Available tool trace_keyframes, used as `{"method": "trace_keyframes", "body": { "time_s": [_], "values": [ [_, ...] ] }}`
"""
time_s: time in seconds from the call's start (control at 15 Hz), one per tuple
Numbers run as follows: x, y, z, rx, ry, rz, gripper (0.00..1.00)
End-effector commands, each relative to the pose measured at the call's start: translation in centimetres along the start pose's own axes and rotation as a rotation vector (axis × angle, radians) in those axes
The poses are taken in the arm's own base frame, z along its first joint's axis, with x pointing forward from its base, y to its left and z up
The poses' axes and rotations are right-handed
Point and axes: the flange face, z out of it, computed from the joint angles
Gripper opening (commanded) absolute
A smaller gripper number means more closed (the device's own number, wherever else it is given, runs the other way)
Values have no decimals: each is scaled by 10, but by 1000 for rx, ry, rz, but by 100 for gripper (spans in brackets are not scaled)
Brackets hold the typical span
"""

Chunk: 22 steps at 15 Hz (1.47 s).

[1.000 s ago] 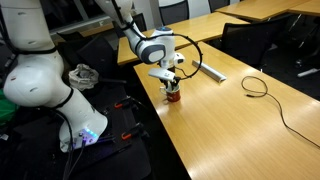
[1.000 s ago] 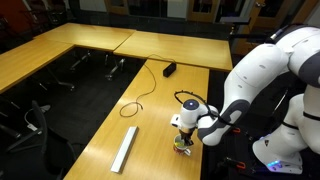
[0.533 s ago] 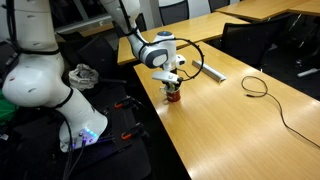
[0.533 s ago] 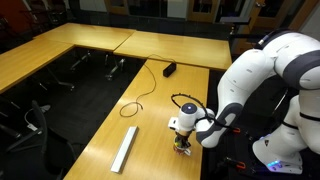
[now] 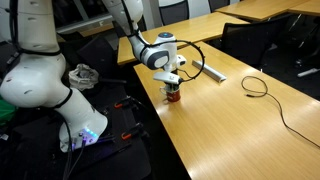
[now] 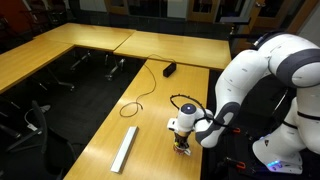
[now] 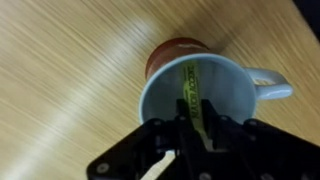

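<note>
Tool (image 7: 199,128) hangs straight down into mug (image 7: 235,85), fingers partly closed on yellow-green stick (image 7: 192,88) standing inside mug. Mug upright, white inside, red-brown outside, handle out to one side. In exterior view, mug sits on wooden worktop (image 5: 232,132), close to long edge nearest robot base. Past it, toward worktop middle, grey bar (image 5: 210,72) lies flat, apart from mug. Farther along, black cable (image 5: 258,87) lies looped. Small black box (image 6: 170,70) sits at cable's far end.
</note>
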Motion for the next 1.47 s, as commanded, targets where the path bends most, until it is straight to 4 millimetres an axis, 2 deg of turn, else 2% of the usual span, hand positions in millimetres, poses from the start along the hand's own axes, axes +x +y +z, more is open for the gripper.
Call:
{"method": "trace_keyframes", "body": {
  "time_s": [0.0,0.27,0.4,0.53,0.6,0.73,0.8,0.93,1.2,1.4],
  "values": [
    [-1,-6,-24,-31,26,2,5],
    [8,-12,-66,-48,66,71,5],
    [9,-7,-92,-73,55,127,5],
    [5,8,-114,-101,4,182,5],
    [-3,21,-122,-136,-54,218,5],
    [-14,45,-124,-176,-161,225,5],
    [-18,54,-120,-184,-208,204,5],
    [-31,71,-95,-205,-275,116,5],
    [-52,87,-21,-259,-395,-28,5],
    [-57,99,27,-319,-494,-88,5]
  ]
}}
